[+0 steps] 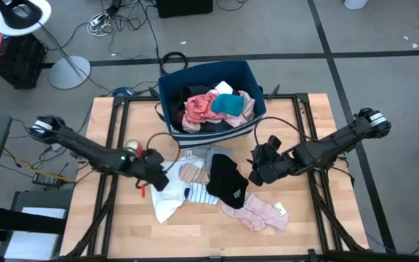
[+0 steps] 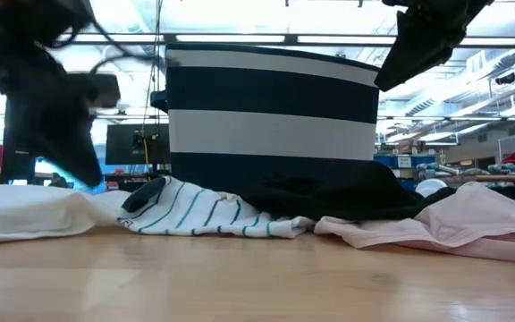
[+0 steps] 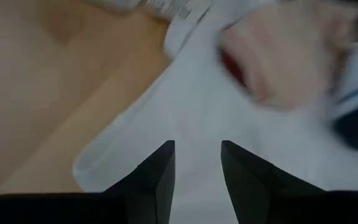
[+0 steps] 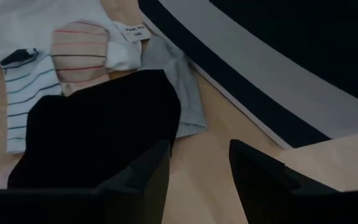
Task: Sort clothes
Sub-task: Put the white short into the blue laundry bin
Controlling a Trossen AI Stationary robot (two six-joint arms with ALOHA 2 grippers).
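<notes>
— Left gripper (image 1: 153, 177)?
— Over the white garment (image 1: 167, 196) at the left end of the heap on the table (image 1: 304, 225). Fingers (image 3: 157, 177) parted with a clear gap, nothing between them, only white cloth below. Touching the cloth or just above it: cannot tell.

— Right gripper (image 1: 257, 172)?
— Just beside the black garment (image 1: 228, 182), on its right, raised off the wood. Fingers (image 4: 142, 177) spread, empty; bare tabletop visible in the gap. No contact with any cloth.

— And the clothes?
— Split between two places. On the table: white garment at left, a white piece with teal stripes (image 2: 204, 215) next to it, black garment on top in the middle, pale pink garment (image 1: 257, 213) toward the front right, a grey piece (image 4: 182, 93) peeking out behind the black one. In the navy bin with white stripes (image 1: 169, 94) at the far edge: pink (image 1: 198, 109), teal (image 1: 231, 105), white and dark items piled together.
</notes>
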